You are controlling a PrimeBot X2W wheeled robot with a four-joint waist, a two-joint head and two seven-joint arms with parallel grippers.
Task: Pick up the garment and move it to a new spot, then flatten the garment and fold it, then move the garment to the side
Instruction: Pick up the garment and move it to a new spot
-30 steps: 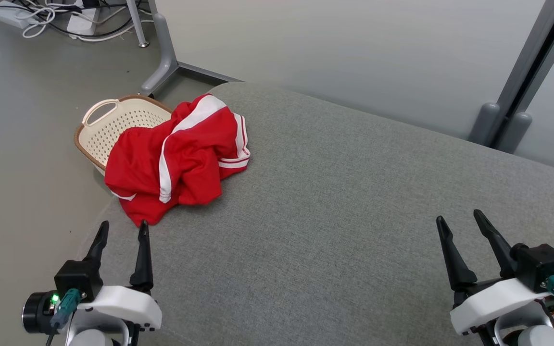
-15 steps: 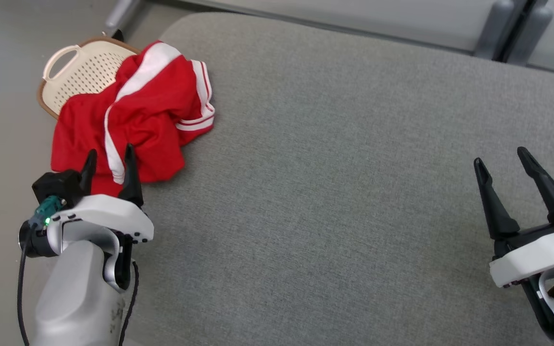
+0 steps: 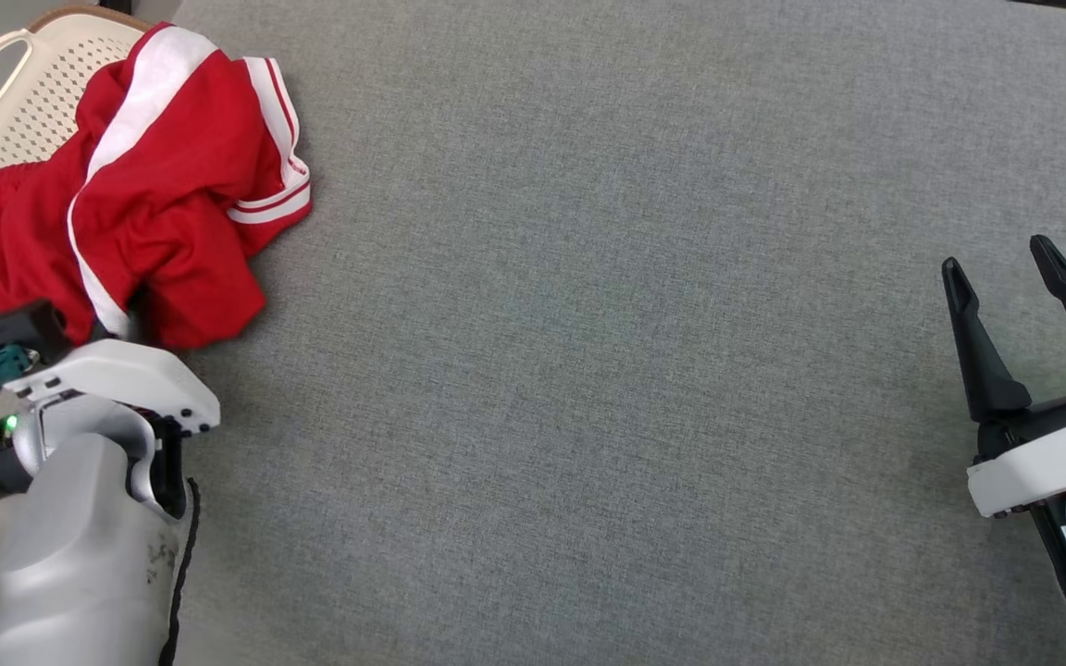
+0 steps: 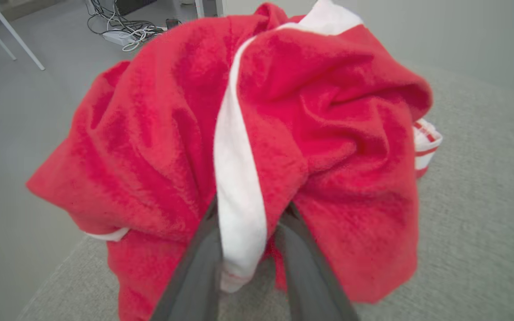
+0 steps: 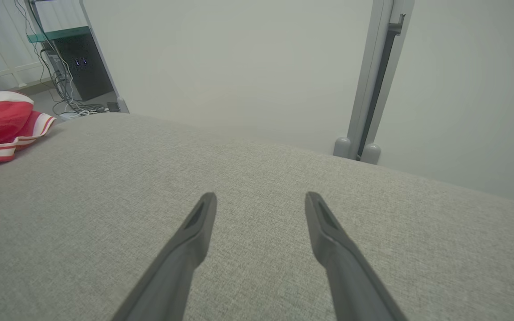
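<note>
Two left gripper (image 4: 250, 207) jaws sit each side of white stripe (image 4: 234, 147) on red garment (image 3: 172, 185); can't tell if pinching. Far off: right gripper (image 3: 997, 253), jaws apart.

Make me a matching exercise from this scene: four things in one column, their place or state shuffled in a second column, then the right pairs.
1. garment
2. basket
3. left end effector
4. right end effector

A. cream, perforated, partly covered
B. open above the bare grey surface
C. red, crumpled at that surface's left edge
D. fingers either side of a white stripe

Pairs: 1-C, 2-A, 3-D, 4-B
</note>
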